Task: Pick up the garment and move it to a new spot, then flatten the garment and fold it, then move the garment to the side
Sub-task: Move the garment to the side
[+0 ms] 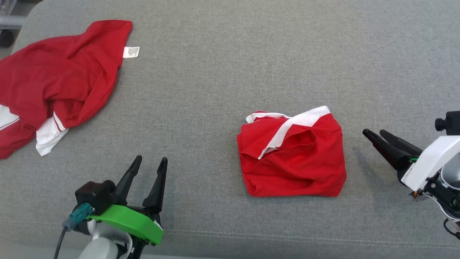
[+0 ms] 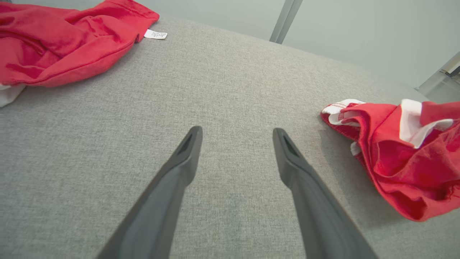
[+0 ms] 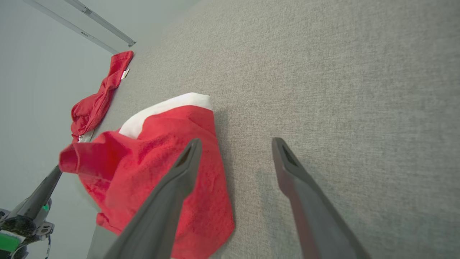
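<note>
A red garment with a white stripe (image 1: 291,153) lies folded into a compact bundle on the grey fabric surface (image 1: 230,72), right of centre. It also sits at the right in the left wrist view (image 2: 399,158) and under the left finger in the right wrist view (image 3: 158,162). My left gripper (image 1: 151,161) hovers open at the lower left, well clear of the bundle; its fingers (image 2: 187,151) frame bare fabric. My right gripper (image 1: 373,133) is open to the right of the bundle, a short gap away, holding nothing.
A second red and white garment (image 1: 54,82) lies crumpled at the far left with a white label (image 1: 131,52); it also appears in the left wrist view (image 2: 64,39) and far off in the right wrist view (image 3: 97,100). The surface's front seam (image 1: 287,235) runs close to me.
</note>
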### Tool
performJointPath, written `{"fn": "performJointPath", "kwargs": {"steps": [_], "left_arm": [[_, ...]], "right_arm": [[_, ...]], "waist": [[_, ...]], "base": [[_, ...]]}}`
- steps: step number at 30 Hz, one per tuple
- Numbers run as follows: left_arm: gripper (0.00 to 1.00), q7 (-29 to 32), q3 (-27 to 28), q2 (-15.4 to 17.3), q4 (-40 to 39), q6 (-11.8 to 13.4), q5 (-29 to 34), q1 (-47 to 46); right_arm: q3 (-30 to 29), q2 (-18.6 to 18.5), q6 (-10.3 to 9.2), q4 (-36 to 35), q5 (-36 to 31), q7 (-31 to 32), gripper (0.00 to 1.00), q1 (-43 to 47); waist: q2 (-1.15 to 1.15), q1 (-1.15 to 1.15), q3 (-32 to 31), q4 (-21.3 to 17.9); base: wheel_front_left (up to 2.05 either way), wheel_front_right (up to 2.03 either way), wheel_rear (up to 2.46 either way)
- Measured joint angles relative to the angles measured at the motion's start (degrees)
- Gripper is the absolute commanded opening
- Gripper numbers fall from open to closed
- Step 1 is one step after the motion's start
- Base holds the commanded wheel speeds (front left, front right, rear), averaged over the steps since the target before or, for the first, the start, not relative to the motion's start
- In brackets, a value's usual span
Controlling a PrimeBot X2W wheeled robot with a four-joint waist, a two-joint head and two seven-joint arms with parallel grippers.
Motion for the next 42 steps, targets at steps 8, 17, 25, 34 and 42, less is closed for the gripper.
{"fn": "performJointPath", "kwargs": {"steps": [8, 17, 25, 34, 42], "left_arm": [[1.00, 0.07, -0.19, -0.16, 0.34, -0.03, 0.00, -0.62], [1.00, 0.07, 0.26, -0.45, 0.93, -0.05, 0.00, -0.63], [1.00, 0.07, -0.49, -1.47, 1.53, -0.57, -0.01, -1.43], [1.00, 0.07, -0.29, -1.88, 2.31, -0.57, -0.02, -1.46], [1.00, 0.07, -0.15, -2.02, 2.96, -0.60, -0.02, -1.48]], "right_arm": [[1.43, 0.66, 1.49, 2.35, 1.49, 2.10, 1.00, -0.04], [3.88, 1.08, 1.99, 3.72, 0.74, 4.94, 1.00, -2.78], [4.74, 2.03, 2.01, 4.95, 0.97, 6.95, 1.00, -3.92], [5.98, 3.75, 2.50, 5.38, 1.96, 8.60, 0.22, -5.84], [6.42, 4.12, 2.50, 3.89, 3.92, 10.14, 0.00, -7.19]], "waist": [[0.00, 0.00, 0.72, 1.94], [0.00, 0.00, 0.70, 2.87], [0.00, 0.00, 0.76, 4.08], [0.00, 0.00, 0.45, 5.19], [0.00, 0.00, -0.03, 5.88]], "base": [[0.00, 0.00, 0.00], [0.00, 0.00, 0.00], [0.00, 0.00, 0.00], [0.00, 0.00, 0.00], [0.00, 0.00, 0.00]]}}
